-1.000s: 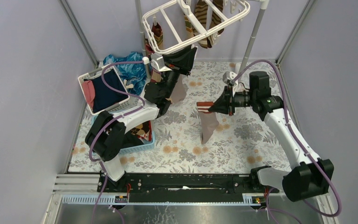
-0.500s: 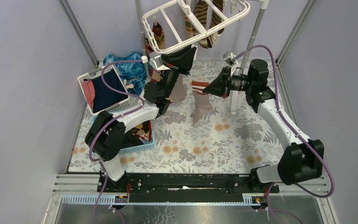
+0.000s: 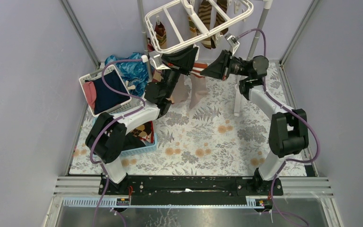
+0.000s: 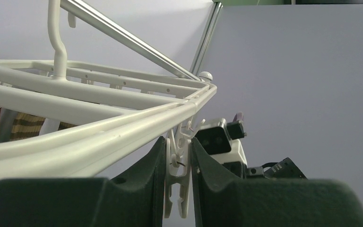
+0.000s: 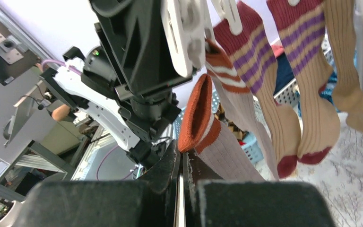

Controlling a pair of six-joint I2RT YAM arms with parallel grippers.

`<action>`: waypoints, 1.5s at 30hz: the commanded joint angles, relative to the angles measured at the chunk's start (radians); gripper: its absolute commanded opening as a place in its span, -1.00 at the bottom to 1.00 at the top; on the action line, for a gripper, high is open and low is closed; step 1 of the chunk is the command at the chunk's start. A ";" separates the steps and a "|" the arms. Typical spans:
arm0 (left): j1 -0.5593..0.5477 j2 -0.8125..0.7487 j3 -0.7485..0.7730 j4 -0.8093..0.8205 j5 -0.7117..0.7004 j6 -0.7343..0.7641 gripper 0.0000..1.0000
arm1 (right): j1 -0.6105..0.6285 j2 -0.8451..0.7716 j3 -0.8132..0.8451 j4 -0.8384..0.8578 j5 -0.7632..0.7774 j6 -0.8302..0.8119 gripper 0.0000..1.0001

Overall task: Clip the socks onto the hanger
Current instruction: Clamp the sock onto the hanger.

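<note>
The tan sock (image 3: 196, 92) with a red-and-white striped cuff is hanging in the air just below the near rail of the white hanger (image 3: 175, 48), its foot dangling above the floral table cover (image 3: 208, 137). The right gripper (image 3: 203, 73) is pinching it by the cuff, fingers pressed together on the fabric; in the right wrist view the orange-red cuff is standing up out of that gripper (image 5: 182, 161), right beside the left arm's black fingers.

The left gripper (image 4: 177, 156) is reaching up to the same rail and squeezing a white clip (image 4: 177, 165) that is dangling from it, one finger on each side of the clip. The sock's cuff is sitting just beside this clip, not in it.

Other socks are already hanging from the frame: tan ribbed ones with maroon-and-purple striped cuffs (image 5: 274, 109) and brown-yellow striped ones (image 3: 212, 21). The frame is hanging by a pale pole (image 3: 260, 33).

To the left, a white slotted laundry basket (image 3: 87, 78) is holding navy and pink garments, with shiny blue cloth (image 3: 127, 66) behind it and a small blue basket (image 3: 144, 144) nearer the arm bases.
</note>
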 commanded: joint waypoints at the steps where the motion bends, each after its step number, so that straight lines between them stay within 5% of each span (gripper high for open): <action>1: 0.012 -0.025 0.018 0.016 0.012 -0.020 -0.88 | -0.003 0.053 0.100 0.334 -0.018 0.281 -1.00; 21: 0.023 -0.026 0.014 0.039 0.023 -0.077 -0.88 | -0.003 0.117 0.120 0.367 0.014 0.354 -1.00; 28: 0.028 -0.024 0.013 0.051 0.046 -0.116 -0.88 | -0.002 0.173 0.156 0.613 -0.004 0.548 -1.00; 45: 0.036 -0.020 0.013 0.069 0.060 -0.191 -0.88 | 0.040 0.136 0.164 0.617 0.035 0.503 -1.00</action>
